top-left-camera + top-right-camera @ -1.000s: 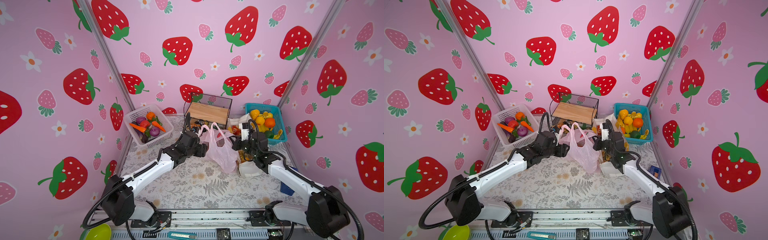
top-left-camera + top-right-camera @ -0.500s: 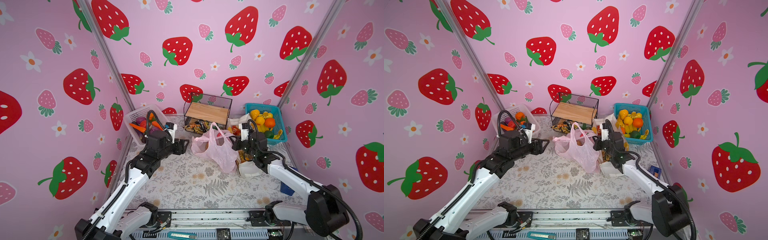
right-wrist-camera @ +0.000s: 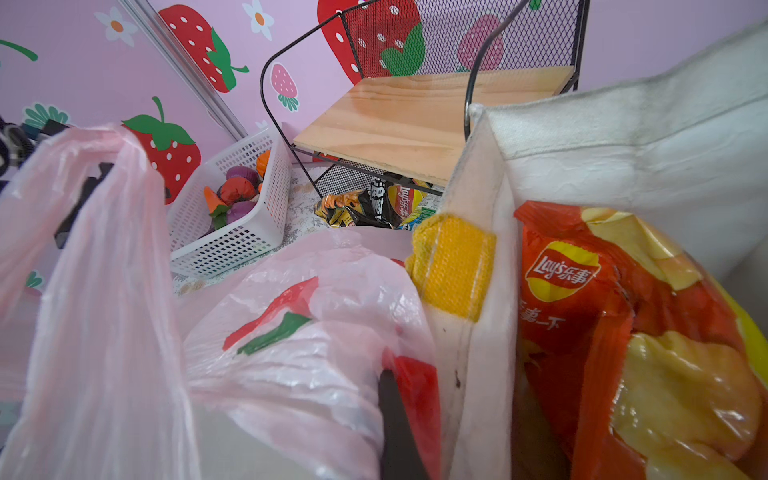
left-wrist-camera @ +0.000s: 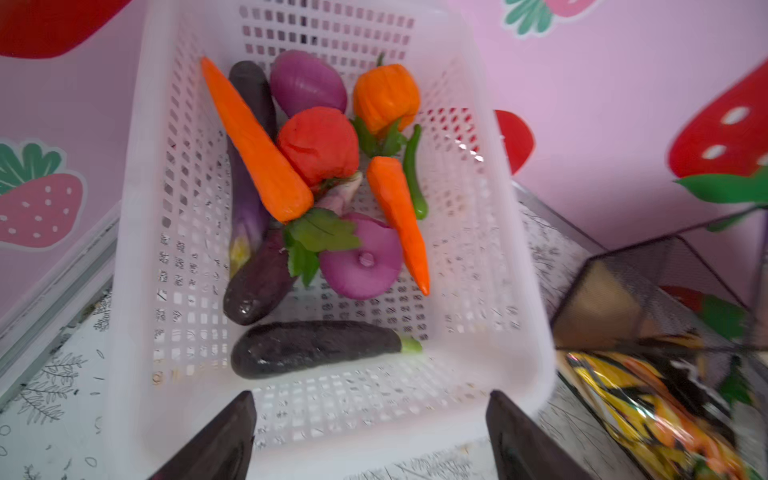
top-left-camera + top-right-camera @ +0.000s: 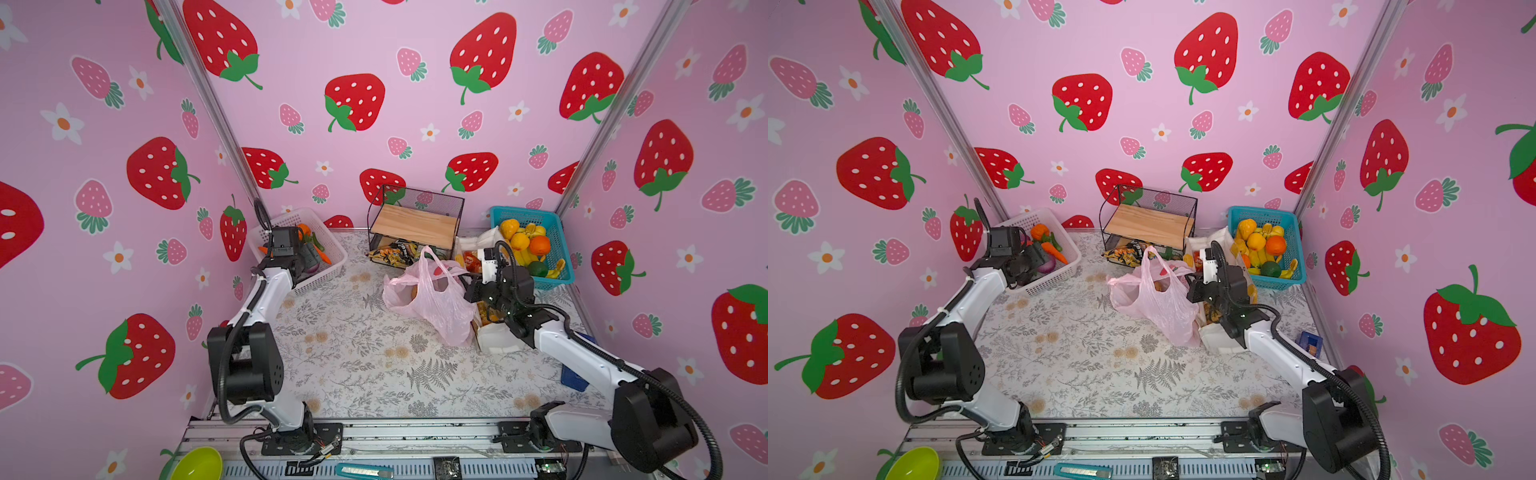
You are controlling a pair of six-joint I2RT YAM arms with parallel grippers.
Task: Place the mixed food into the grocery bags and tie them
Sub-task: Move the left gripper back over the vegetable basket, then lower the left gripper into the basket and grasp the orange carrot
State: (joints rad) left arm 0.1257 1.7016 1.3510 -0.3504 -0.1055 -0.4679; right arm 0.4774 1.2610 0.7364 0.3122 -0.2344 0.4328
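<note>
Hovering right over the white basket (image 4: 137,208) in the far-left corner of the counter (image 5: 374,365), the left jaws stand wide apart and empty, their dark fingertips (image 4: 224,440) framing the basket's near wall. That spread reads as a set-up for a pick, roomy enough for one of the fatter vegetables. And look what's on offer inside: a long carrot (image 4: 257,141) leaning on the tomato (image 4: 320,143), a purple onion (image 4: 361,266) in the middle, and a dark eggplant (image 4: 316,347) lying crosswise just past the near wall, closest to the jaws, nothing touched yet. Over toward the right edge, the right jaws are clamped tight. In the right wrist view one of the fingers (image 3: 390,415) is buried in the film of the pink bag (image 5: 436,303), so I'd say they're pinching its rim to hold the mouth up and open for a drop. Smart division of labour! The bag slumps on the counter right against the white tote (image 3: 623,145), where a red chip packet (image 3: 582,291) already sits inside. More snack packets (image 5: 395,253) lie under the wire shelf (image 5: 415,224) at the back edge. My call: vegetables go next, tying comes much later
</note>
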